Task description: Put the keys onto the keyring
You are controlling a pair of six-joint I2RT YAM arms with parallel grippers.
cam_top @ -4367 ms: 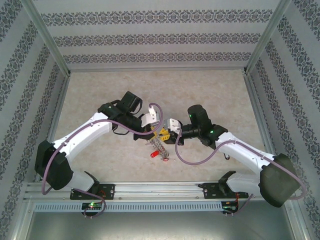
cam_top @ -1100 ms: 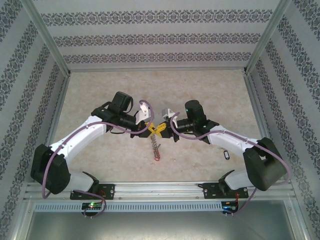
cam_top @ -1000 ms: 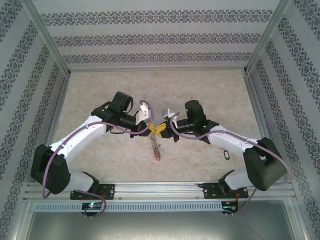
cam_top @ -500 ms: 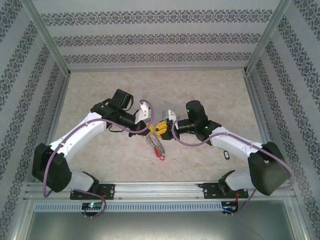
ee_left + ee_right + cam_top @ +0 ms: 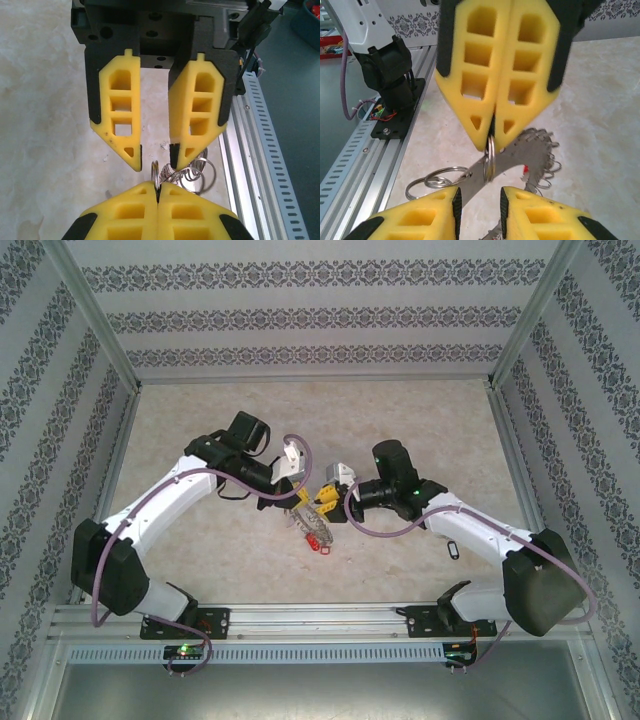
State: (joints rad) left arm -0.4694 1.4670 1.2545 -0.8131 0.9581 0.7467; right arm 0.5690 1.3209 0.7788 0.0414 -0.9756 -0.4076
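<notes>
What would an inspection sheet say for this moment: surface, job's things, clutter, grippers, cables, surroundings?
surface: beige marbled table.
job's things: keyring pinched by one of its rings between the arms, with a red-tagged key at its lower end; dark-tagged key lying loose beside the right arm.
clutter: nothing seen.
grippers: left gripper shut on a ring of the keyring; right gripper open, facing it tip to tip.
cables: purple cables looping along both arms, apart from the keyring.
surroundings: patterned wall panels on three sides; slotted metal rail at the near edge.
</notes>
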